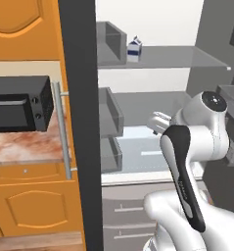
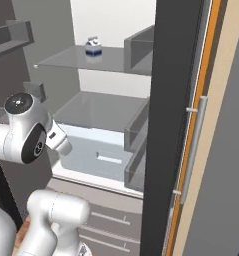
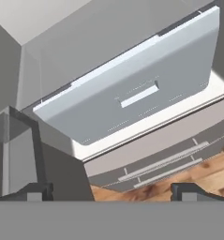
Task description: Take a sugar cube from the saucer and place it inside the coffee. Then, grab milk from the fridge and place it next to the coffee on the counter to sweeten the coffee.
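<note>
- The milk [image 1: 134,49] stands upright, gable up, on the open fridge [image 2: 111,107]'s top glass shelf [image 1: 177,58].
- The hand [image 3: 112,190] is released, empty, facing the lower drawer [image 3: 132,96].
- The bench [image 1: 20,144] carries a black microwave [image 1: 18,104].

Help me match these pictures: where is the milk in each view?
Left base view: milk at top centre, on the fridge's upper glass shelf.
Right base view: milk at upper left, on that shelf.
Hand view: not in it.
Shared landmark: the pale drawer.
</note>
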Robot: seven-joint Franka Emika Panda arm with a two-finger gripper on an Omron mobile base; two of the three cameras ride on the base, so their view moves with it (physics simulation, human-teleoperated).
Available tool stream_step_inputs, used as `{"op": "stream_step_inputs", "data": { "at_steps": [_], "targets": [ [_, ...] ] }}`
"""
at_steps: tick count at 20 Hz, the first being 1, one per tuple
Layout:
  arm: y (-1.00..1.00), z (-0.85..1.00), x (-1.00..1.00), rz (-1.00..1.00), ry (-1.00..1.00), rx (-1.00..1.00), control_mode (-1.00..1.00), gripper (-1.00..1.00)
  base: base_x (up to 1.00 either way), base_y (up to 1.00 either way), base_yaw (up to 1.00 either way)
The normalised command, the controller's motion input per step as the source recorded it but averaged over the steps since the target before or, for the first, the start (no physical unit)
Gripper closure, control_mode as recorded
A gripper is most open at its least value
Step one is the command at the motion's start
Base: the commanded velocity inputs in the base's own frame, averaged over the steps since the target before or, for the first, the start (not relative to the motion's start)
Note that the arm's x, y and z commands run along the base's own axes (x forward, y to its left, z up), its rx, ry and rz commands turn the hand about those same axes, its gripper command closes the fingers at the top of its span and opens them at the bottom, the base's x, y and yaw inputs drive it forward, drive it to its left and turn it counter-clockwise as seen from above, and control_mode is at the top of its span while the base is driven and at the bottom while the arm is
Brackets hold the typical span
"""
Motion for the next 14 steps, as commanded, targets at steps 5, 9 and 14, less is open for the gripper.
{"op": "stream_step_inputs", "data": {
  "at_steps": [5, 9, 14],
  "targets": [
    [0.0, 0.0, 0.0, 0.0, 0.0, 0.0, 1.0, -1.0, 0.41, 0.0, 0.0],
    [0.06, 0.25, 0.15, 0.0, -0.05, -0.04, -1.0, -1.0, 0.17, 0.0, 0.0],
    [0.07, 0.82, 0.16, 0.0, -0.09, -0.14, -1.0, -1.0, 0.0, 0.0, 0.0]
  ]
}}
